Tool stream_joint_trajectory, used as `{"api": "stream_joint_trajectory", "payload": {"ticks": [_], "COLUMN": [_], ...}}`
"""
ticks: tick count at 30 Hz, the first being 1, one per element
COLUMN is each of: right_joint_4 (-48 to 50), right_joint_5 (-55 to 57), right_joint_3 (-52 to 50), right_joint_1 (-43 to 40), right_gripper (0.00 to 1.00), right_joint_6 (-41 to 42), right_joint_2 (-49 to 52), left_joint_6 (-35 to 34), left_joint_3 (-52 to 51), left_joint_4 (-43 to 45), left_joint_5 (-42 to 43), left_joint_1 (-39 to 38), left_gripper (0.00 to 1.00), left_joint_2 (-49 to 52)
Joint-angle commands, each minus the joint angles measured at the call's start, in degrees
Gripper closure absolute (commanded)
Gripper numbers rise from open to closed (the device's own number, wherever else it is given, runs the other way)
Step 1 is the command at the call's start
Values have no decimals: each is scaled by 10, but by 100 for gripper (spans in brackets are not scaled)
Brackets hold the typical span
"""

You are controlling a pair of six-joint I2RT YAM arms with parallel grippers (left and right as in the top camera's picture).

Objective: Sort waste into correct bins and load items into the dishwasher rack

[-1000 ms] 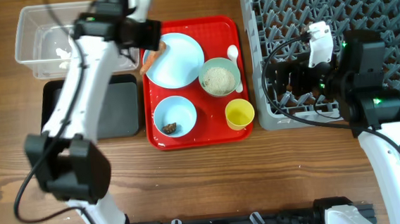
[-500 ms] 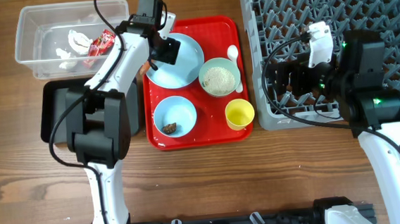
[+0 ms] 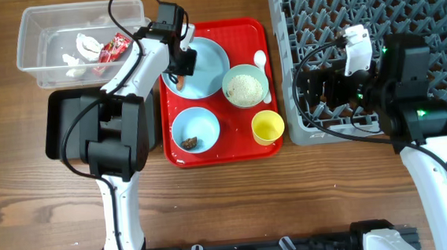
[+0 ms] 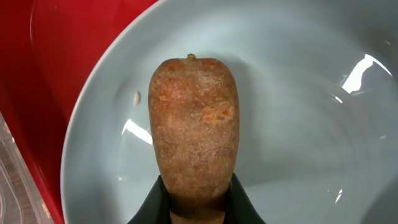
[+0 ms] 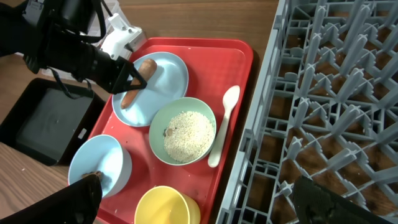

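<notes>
the orange carrot-like stick [image 4: 194,124] lies on the pale blue plate [image 4: 298,93]. the left gripper [image 4: 195,193] is clamped on its middle, one dark finger on each side. only the left wrist view shows this grip up close, and a pale speck [image 4: 137,98] on the plate beside the stick. from overhead the arm hides nearly all of the stick. the right wrist view shows it slanted by the plate's left rim.

the plate shares the red serving tray [image 3: 240,29] with the green bowl [image 5: 155,124] of rice [image 5: 185,135], the white spoon [image 5: 222,124], the blue bowl [image 3: 207,122] holding a brown lump [image 3: 191,142], and the yellow cup [image 3: 268,126].

only the overhead view shows the clear tub [image 3: 32,32] holding the red wrapper [image 3: 115,47] and paper scraps [image 3: 84,46]. it also shows the right gripper [image 3: 308,91] over the rack [image 3: 404,2]. the right gripper's fingers [image 5: 87,196] stand wide apart.
</notes>
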Motion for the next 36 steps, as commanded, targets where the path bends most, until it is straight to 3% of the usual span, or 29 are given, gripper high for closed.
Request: {"api": "stream_joint_trajectory", "payload": {"ticks": [1, 7, 9, 12, 14, 18, 25, 26, 29, 31, 36], "right_joint_4": [1, 1, -3, -5, -5, -8, -9, -10, -14, -14, -14], "right_joint_5": [-9, -9, -9, -9, -9, -9, -9, -9, -9, -9, -9], "right_joint_3": [14, 14, 14, 14, 14, 14, 14, 14, 14, 14, 14], "right_joint_1": [1, 1, 1, 1, 1, 1, 1, 1, 1, 1, 1], "right_gripper": [0, 0, 0, 0, 0, 0, 0, 0, 0, 0, 0], "right_joint_6": [-6, -6, -6, -8, -8, -8, -8, -8, -7, -7, -7], "right_joint_2": [4, 4, 4, 4, 4, 4, 4, 4, 4, 4, 4], "left_joint_6": [-57, -120, -199, -286, -328, -414, -568, -573, -554, -520, -296], "left_joint_3": [21, 58, 58, 58, 32, -103, -411, -423, -435, -427, -346], "left_joint_4": [-25, -125, -208, -339, -374, -313, 30, 45, 55, 54, 35], "left_joint_5": [9, 3, -53, -90, -90, -88, -88, -88, -85, -74, 48], "left_joint_1": [1, 6, 29, 100, 154, 202, 206, 206, 206, 206, 204], "left_gripper": [96, 95, 90, 96, 96, 96, 89, 87, 46, 31, 17], "left_joint_2": [-40, -201, -272, -310, -306, -306, -306, -306, -307, -312, -371]}}
